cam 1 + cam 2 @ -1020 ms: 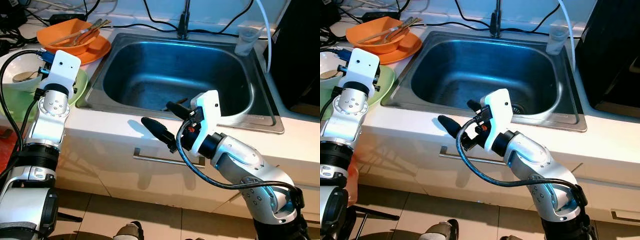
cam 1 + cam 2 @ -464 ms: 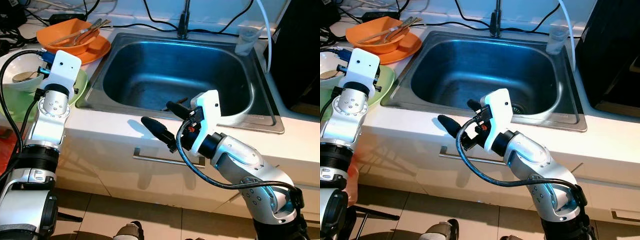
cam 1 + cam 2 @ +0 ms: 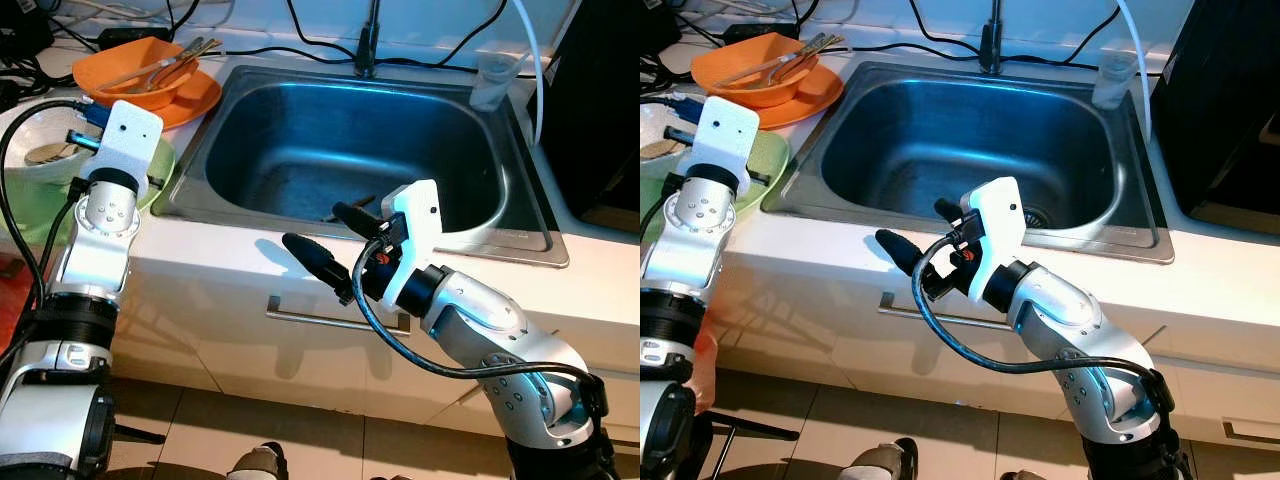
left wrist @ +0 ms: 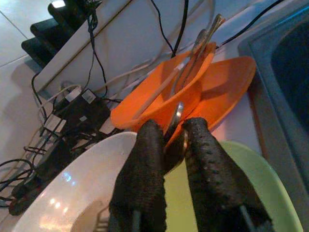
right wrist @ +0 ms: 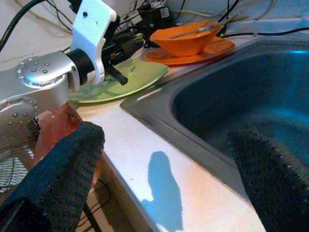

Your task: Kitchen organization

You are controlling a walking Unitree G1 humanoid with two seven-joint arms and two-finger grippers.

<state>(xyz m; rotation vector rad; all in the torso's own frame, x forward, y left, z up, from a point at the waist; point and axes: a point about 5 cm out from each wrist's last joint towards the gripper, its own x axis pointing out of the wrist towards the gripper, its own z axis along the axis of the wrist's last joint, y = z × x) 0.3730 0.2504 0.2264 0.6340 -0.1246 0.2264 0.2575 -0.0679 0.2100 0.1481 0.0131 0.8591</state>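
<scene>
My left gripper (image 4: 171, 145) is opening, with a metal spoon (image 4: 177, 113) between its fingers, above a green plate (image 4: 251, 193) and a white bowl (image 4: 72, 183) on the counter left of the sink. Beyond them an orange bowl (image 3: 140, 68) with several utensils (image 4: 193, 53) sits on an orange plate (image 3: 195, 100). My right gripper (image 3: 315, 228) is open with nothing between its fingers, hovering over the counter's front edge before the steel sink (image 3: 340, 140).
A faucet (image 3: 367, 45) and black cables run along the back wall. A clear cup (image 3: 492, 78) stands at the sink's back right corner, beside a black appliance (image 3: 600, 100). A drawer handle (image 3: 330, 318) lies below the counter edge.
My left gripper has shifted slightly over the green plate and white bowl. The right arm has not moved.
</scene>
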